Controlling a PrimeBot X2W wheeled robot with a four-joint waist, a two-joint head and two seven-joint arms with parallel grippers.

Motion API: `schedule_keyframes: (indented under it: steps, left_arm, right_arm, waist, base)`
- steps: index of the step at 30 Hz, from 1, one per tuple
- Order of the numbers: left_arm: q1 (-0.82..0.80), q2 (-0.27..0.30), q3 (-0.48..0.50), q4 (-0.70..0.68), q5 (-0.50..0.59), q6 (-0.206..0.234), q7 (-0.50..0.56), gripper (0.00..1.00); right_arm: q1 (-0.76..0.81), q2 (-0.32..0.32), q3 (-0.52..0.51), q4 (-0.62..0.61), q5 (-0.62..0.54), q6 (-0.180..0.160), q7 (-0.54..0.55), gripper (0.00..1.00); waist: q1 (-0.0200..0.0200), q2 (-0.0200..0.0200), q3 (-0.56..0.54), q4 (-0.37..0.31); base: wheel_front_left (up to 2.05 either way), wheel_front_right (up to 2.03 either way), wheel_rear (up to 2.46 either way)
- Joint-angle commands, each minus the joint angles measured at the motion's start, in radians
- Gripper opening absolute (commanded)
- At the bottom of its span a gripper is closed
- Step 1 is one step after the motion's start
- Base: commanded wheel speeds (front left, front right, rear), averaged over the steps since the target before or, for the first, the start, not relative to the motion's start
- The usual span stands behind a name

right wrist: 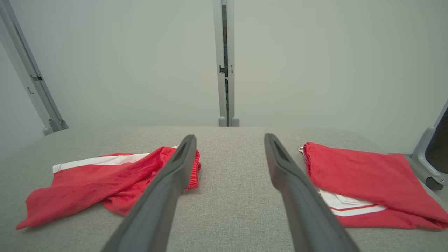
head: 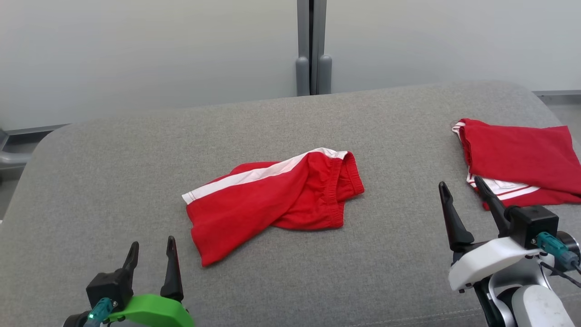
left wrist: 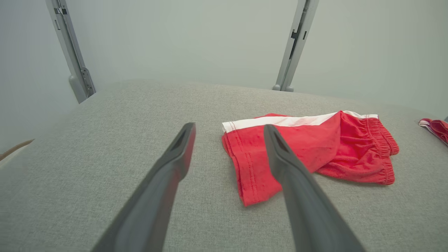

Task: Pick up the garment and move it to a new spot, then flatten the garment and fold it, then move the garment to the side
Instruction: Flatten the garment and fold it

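Step in hand: the first one, the pick-up, not begun. Red shorts [head: 272,195] lie rumpled near the middle of the grey padded surface [head: 136,150], nothing touching them. The left gripper [head: 152,243] hovers at the near left with jaws wide and empty, just short of the shorts' near-left corner. The right gripper [head: 460,182] is at the near right, jaws wide and empty too, between the shorts and a second red garment [head: 522,154] that lies folded at the right edge. That one looks finished, so I take the rumpled shorts as the target.

Orientation: the long axis runs diagonally in the head view, near-left to far-right. The elastic waistband [head: 347,181] points right and slightly away; the leg hem [head: 199,240] points to the near left. The white side stripe [head: 254,175] follows the far edge. One leg looks doubled under the other.

Next move probably: the left gripper goes to the hem corner and the right to the waistband, each pinching the fabric layers, then lifting together. Risk: catching only the top layer.
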Motion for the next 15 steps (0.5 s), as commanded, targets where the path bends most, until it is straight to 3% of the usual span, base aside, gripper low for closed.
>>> schedule_keyframes:
  steps: [1, 8, 15]
  left_arm:
    - [0.027, 0.021, 0.01, -0.029, -0.011, 0.009, 0.017, 1.0]
    - [0.08, 0.069, 0.037, -0.096, -0.037, 0.011, 0.059, 1.0]
    - [0.096, 0.075, 0.037, -0.109, -0.052, 0.014, 0.067, 1.0]
  right_arm:
    - [0.022, 0.016, -0.013, -0.012, -0.021, -0.001, 0.004, 1.0]
    - [0.063, 0.073, -0.023, -0.012, -0.06, -0.001, 0.022, 1.0]
    - [0.07, 0.086, -0.001, 0.017, -0.078, -0.001, 0.027, 1.0]
  waist:
    - [0.0, 0.0, -0.009, 0.002]
    - [0.0, 0.0, -0.028, 0.002]
    - [0.0, 0.0, -0.031, 0.004]
  base:
    - [0.0, 0.0, 0.0]
    - [0.0, 0.0, 0.0]
    - [0.0, 0.0, 0.0]
